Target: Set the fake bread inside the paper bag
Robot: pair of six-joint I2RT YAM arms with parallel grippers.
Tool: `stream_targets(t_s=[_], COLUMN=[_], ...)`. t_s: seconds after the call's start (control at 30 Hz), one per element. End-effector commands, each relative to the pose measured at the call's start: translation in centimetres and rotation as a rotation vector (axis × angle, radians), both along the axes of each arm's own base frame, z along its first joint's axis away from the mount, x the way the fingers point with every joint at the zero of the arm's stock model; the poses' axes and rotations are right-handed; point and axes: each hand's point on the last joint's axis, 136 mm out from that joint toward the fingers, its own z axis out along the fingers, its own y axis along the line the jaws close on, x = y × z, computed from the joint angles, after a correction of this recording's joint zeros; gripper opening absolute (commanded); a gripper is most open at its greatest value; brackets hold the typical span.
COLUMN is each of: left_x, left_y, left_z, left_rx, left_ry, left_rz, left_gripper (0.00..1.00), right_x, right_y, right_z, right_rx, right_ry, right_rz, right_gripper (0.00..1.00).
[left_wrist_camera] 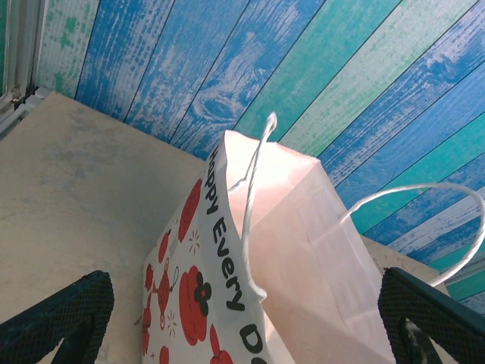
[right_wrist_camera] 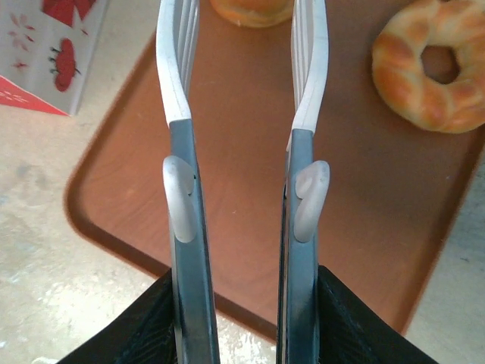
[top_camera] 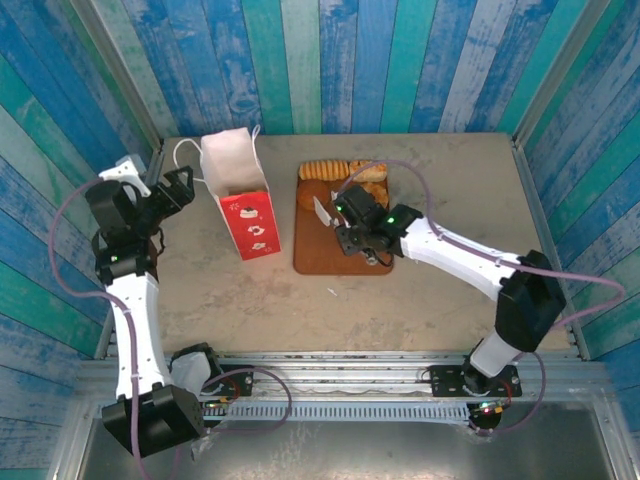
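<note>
A flat brown tray (top_camera: 318,258) with rounded corners is lying on the pale, speckled table (top_camera: 460,180). Grey-handled tongs (right_wrist_camera: 184,227) with white ribbed tips are hanging over the tray's bare surface, their two arms standing a little apart. Behind the tray, a wall (top_camera: 330,60) of blue and teal painted planks is rising, and more planks are flanking it on both sides.

Your top view looks down from above the near edge across the whole beige tabletop (top_camera: 450,180). Your left wrist view sits close to the white-and-red paper bag (left_wrist_camera: 303,250), facing the far blue-and-teal plank wall (left_wrist_camera: 303,68). Your right wrist view points steeply down, close over the flat brown tray (right_wrist_camera: 371,205). The top view shares both.
</note>
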Motion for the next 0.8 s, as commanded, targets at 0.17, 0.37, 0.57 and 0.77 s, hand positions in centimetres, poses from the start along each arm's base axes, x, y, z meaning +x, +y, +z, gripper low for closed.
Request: stream_targets(t_s=[0.17,0.37,0.57,0.77], left_x=[-1.1,-0.6,-0.3,-0.4], left_y=[-0.3,0.0,0.1,0.3], left_z=[-1.3,-1.6,-1.5,-1.7], left_rx=[-0.002,0.002,0.001,0.015], left_ry=[0.017,0.024,0.023,0.031], left_rz=[0.003,0.007,0.008,0.016], left_gripper=[0.94,0.94,0.94,0.94], right_x=[3.3,4.4,5.0,5.4], right_y=[1.3,1.3,1.2,1.6], right_z=[-2.1,-3.9,-5.0,-5.7], right_rx=[0.039,0.009,-0.009,-0.014], right_ry=[-0.024,-0.011,-0.005,-0.012], right_rz=[-0.001,0.004,-0.002,0.026], right_gripper=[0.45,0.46,0.51,0.56])
